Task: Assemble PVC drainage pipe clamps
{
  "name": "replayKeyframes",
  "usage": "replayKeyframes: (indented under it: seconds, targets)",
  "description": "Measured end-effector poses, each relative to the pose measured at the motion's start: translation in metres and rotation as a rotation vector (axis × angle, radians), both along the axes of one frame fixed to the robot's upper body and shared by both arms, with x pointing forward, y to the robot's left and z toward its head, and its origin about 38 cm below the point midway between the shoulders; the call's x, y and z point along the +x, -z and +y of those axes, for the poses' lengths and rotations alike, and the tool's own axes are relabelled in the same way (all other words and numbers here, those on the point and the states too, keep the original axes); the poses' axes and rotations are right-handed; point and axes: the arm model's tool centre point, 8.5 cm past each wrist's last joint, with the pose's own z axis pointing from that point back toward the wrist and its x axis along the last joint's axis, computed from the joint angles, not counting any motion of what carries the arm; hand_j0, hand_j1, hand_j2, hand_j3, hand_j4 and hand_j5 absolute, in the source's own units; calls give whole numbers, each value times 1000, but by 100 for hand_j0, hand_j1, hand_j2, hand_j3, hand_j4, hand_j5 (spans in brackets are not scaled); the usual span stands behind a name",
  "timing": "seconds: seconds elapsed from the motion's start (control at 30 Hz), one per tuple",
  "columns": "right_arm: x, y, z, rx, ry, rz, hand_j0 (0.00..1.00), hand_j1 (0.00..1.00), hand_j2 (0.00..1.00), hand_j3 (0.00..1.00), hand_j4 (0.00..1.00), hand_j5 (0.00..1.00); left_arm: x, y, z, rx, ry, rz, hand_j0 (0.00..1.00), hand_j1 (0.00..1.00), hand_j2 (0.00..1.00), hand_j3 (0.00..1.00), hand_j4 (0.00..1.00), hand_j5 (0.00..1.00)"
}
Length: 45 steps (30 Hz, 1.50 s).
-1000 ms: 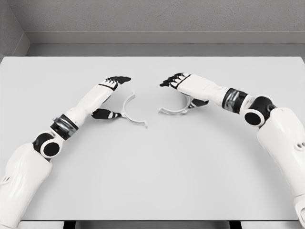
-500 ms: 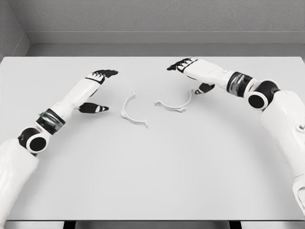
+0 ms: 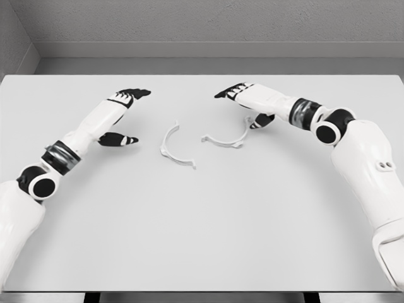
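1. White plastic makes both clamp halves, which lie flat on the pale grey tabletop (image 3: 208, 227), a little behind its middle.
2. One half, the left clamp half (image 3: 175, 147), is a thin arc whose curve bulges to the left and whose ends point right.
3. Another half, the right clamp half (image 3: 226, 137), is an arc that bulges toward the front, with its ends pointing away.
4. These two halves are near each other but they do not touch.
5. Left hand (image 3: 121, 117) is to the left of the left clamp half, apart from it, with fingers spread and the thumb held low; it holds nothing.
6. Right hand (image 3: 247, 104) is over the far right end of the right clamp half, fingers stretched out to the left, and it also grips nothing.
7. Whether its thumb touches the arc, I cannot tell.
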Motion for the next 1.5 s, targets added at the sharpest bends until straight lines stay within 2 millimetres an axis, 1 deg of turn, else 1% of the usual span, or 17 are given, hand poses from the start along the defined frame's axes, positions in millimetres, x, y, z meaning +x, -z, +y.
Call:
replayKeyframes:
  seconds: [0.13, 0.2, 0.4, 0.47, 0.57, 0.67, 0.77, 0.8, 0.87, 0.93, 0.97, 1.1, 1.2, 1.37, 1.5]
  targets:
    - [0, 1, 7, 7, -8, 3, 100, 100, 100, 100, 100, 100, 1, -4, 9, 16, -9, -7, 100, 100, 100, 100, 100, 100]
    - [2, -3, 13, 11, -15, -4, 100, 100, 100, 100, 100, 100, 1, -5, 11, 20, -12, -7, 100, 100, 100, 100, 100, 100]
    - [4, -7, 31, 14, -41, -11, 100, 100, 100, 100, 100, 100, 2, -6, 13, 24, -14, -7, 100, 100, 100, 100, 100, 100]
    - [8, -13, 39, 18, -48, -17, 100, 100, 100, 100, 100, 100, 2, -6, 13, 24, -14, -7, 100, 100, 100, 100, 100, 100]
    - [9, -11, 51, 18, -63, -6, 100, 100, 100, 100, 100, 100, 2, -6, 14, 24, -15, -8, 100, 100, 100, 100, 100, 100]
    - [9, -11, 59, 21, -74, -3, 100, 100, 100, 100, 100, 100, 2, -6, 14, 24, -16, -8, 100, 100, 100, 100, 100, 100]
    - [18, -40, 66, 29, -88, -56, 100, 100, 100, 100, 100, 100, 2, -6, 14, 24, -16, -9, 100, 100, 100, 100, 100, 100]
    - [19, -45, 67, 32, -93, -67, 100, 100, 100, 100, 100, 100, 2, -6, 14, 24, -15, -9, 100, 100, 100, 100, 100, 100]
    - [19, -50, 65, 31, -94, -75, 100, 100, 100, 100, 100, 100, 2, -6, 14, 24, -16, -7, 100, 100, 100, 100, 100, 100]
    - [24, -57, 58, 22, -79, -83, 100, 100, 100, 100, 100, 100, 2, -6, 14, 24, -15, -9, 100, 100, 100, 100, 100, 100]
    - [27, -56, 54, 17, -66, -75, 100, 100, 100, 100, 100, 100, 2, -6, 14, 24, -16, -8, 100, 100, 100, 100, 100, 100]
    - [31, -41, 39, -1, -25, -28, 100, 100, 100, 100, 100, 100, 2, -6, 14, 24, -16, -8, 100, 100, 100, 100, 100, 100]
    - [31, -29, 32, -12, -6, 3, 100, 100, 100, 100, 100, 100, 2, -6, 14, 24, -15, -9, 100, 100, 100, 100, 100, 100]
    - [32, -19, 27, -22, 11, 32, 100, 100, 100, 100, 100, 100, 4, -7, 15, 25, -19, -8, 100, 100, 100, 100, 100, 100]
    - [31, -12, 28, -24, 16, 53, 100, 100, 100, 100, 100, 100, 4, -6, 15, 24, -20, -7, 100, 100, 100, 100, 100, 100]
